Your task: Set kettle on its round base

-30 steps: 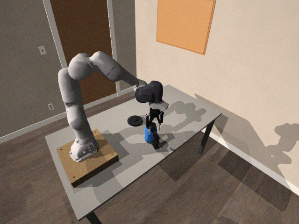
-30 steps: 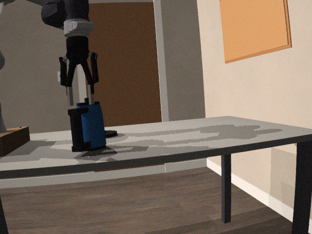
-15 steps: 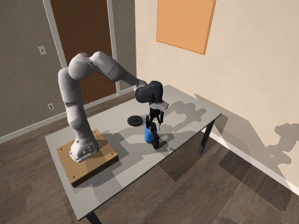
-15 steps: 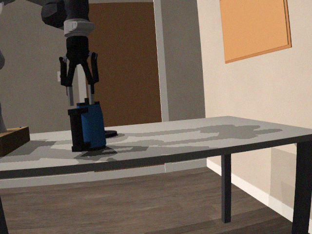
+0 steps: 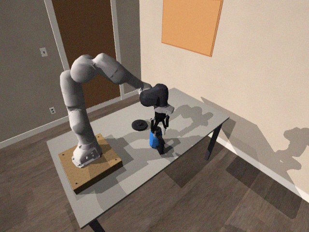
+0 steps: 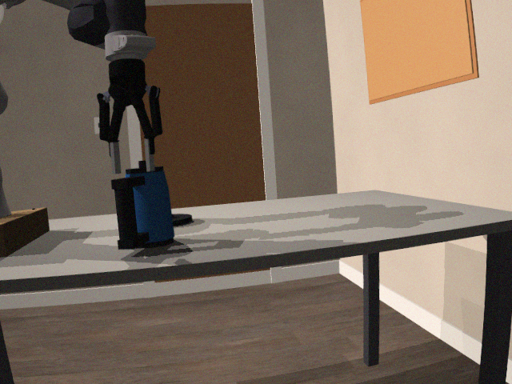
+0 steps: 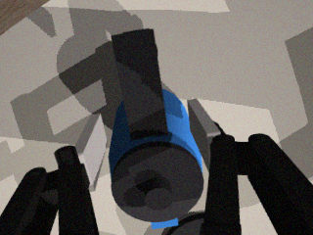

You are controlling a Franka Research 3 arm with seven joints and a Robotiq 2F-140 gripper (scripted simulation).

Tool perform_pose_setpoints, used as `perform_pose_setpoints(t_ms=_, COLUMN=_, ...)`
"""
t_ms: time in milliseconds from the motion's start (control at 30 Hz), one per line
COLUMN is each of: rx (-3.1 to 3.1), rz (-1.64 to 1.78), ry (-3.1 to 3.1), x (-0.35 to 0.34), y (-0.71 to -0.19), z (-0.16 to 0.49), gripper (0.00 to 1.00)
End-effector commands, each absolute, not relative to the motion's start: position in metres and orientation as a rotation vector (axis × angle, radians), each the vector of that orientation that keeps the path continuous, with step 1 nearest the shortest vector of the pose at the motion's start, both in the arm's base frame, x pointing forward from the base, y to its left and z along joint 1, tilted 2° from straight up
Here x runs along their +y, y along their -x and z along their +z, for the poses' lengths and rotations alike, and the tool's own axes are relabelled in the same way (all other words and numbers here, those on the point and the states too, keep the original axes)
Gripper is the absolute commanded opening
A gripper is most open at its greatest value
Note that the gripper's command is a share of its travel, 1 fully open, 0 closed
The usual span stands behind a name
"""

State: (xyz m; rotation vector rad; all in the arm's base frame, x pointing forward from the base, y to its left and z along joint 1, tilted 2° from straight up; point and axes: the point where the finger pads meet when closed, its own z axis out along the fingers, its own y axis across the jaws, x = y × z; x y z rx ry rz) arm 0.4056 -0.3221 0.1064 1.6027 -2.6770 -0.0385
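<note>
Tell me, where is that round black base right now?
In the top view the base lies flat on the table, just left of the blue kettle and apart from it, beyond the arm's wooden mount.

Matt blue kettle (image 6: pixel 153 204); matt grey table (image 6: pixel 289 223); wood-grain floor (image 6: pixel 206 330).
</note>
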Motion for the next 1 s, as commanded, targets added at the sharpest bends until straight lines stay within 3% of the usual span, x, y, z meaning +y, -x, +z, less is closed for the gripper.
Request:
perform_pose_setpoints(t_ms=0, rx=-2.677, rz=-0.040, ry=-1.605, x=-0.322, y=-0.405, z=0.105, gripper=0.47)
perform_pose_setpoints(t_ms=967, rx=-2.677, rz=-0.040, ry=-1.605, x=-0.322, y=-0.404, z=0.058, gripper=0.47)
